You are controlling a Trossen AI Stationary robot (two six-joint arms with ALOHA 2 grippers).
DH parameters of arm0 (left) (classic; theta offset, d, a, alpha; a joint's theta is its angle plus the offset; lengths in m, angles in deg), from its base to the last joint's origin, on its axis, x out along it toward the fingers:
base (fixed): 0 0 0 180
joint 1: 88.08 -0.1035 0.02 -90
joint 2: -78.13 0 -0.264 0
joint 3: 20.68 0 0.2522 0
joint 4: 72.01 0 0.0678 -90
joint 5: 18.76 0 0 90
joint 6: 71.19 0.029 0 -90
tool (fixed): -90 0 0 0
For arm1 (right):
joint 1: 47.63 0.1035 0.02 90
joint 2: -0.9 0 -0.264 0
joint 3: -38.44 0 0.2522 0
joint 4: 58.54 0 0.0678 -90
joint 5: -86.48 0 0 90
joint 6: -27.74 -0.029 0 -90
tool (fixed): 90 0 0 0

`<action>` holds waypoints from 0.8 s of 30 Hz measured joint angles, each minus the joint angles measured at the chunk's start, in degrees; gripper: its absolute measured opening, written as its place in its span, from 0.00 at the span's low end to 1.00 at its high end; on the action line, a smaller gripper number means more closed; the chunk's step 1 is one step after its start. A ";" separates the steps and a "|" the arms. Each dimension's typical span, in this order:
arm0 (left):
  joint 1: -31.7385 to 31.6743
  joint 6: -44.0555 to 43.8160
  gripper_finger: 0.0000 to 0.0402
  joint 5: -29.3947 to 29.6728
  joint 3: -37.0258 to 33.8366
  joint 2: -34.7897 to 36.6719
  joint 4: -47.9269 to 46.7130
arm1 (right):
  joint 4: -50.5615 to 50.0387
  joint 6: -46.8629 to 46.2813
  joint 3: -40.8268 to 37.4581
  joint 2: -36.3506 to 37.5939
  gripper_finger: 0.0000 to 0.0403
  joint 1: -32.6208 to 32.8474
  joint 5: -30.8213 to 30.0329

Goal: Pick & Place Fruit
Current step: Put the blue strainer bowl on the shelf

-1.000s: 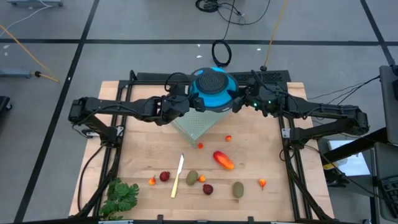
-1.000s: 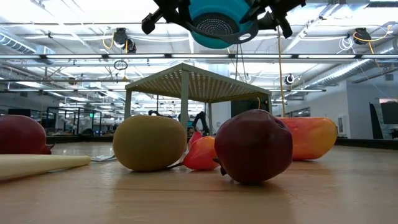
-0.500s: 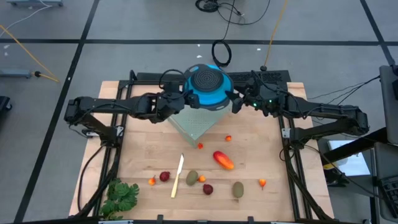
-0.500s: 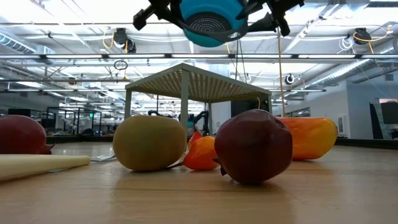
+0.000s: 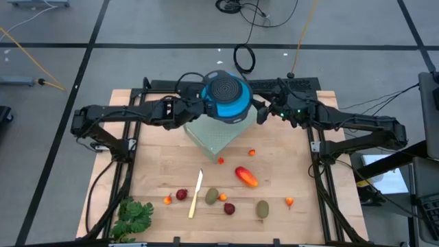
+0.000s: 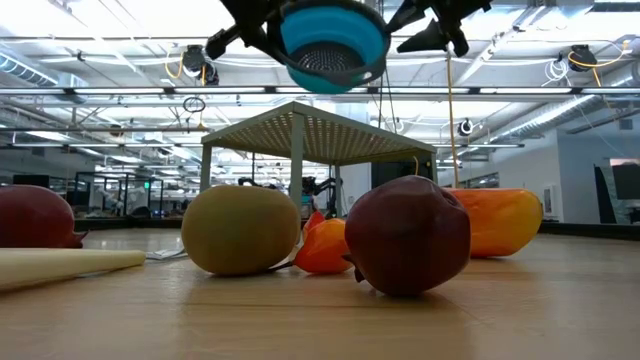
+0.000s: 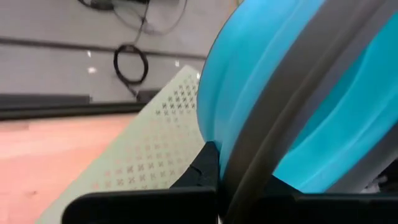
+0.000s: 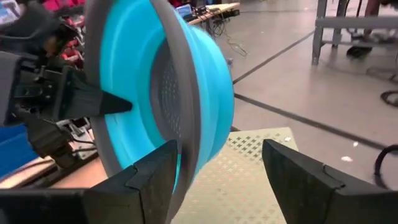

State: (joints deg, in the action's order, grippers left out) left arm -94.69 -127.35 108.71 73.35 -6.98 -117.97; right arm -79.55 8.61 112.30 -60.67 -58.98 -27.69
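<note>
Ten small fruit pieces lie loose on the wooden table [image 5: 154, 161], all on its near half and none in a gripper. The orange-red oblong [image 5: 246, 176] sits nearest the middle, with two tiny red bits [image 5: 252, 152] between it and the pale green perforated stand [image 5: 216, 136]. Nearer the front edge you have a loose row: an orange bit [image 5: 167, 200], a dark red ball [image 5: 181, 195], a brown-green oval [image 5: 212, 196] with another orange bit just beside it, a second dark red ball [image 5: 228, 208], a second oval [image 5: 263, 208] and one more orange bit [image 5: 289, 201]. The cream stick [image 5: 196, 194] lies between the first ball and the first oval, and the leafy green bunch [image 5: 134, 216] rests at the front left corner.

Up above the stand, well apart from the fruit, hangs the blue colander [image 5: 225, 96]. Your left gripper [image 5: 194, 110] is clamped on its grey rim; the left wrist view shows that rim running right into the fingers. Your right gripper [image 5: 260, 114] sits just beside the colander's other side with its fingers [image 8: 152, 174] spread wide and nothing between them. From the low view, the colander [image 6: 333, 40] is clearly in the air over the stand [image 6: 300, 130].
</note>
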 joint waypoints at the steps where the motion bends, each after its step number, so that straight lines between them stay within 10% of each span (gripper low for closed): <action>1: -0.64 0.00 0.00 -1.92 0.00 0.21 -0.68 | 0.01 1.23 0.00 0.33 0.57 0.00 0.00; 11: -8.26 2.31 0.00 -23.42 0.07 5.45 -1.14 | -2.03 12.12 -0.02 3.29 0.45 0.07 0.17; 24: -12.11 -3.04 0.00 -40.64 0.07 7.49 -9.56 | -0.32 18.42 -4.65 5.70 0.02 0.07 1.86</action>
State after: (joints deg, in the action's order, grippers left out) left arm -106.80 -130.39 68.06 73.42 0.50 -127.53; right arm -79.87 27.03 107.65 -54.97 -58.92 -25.83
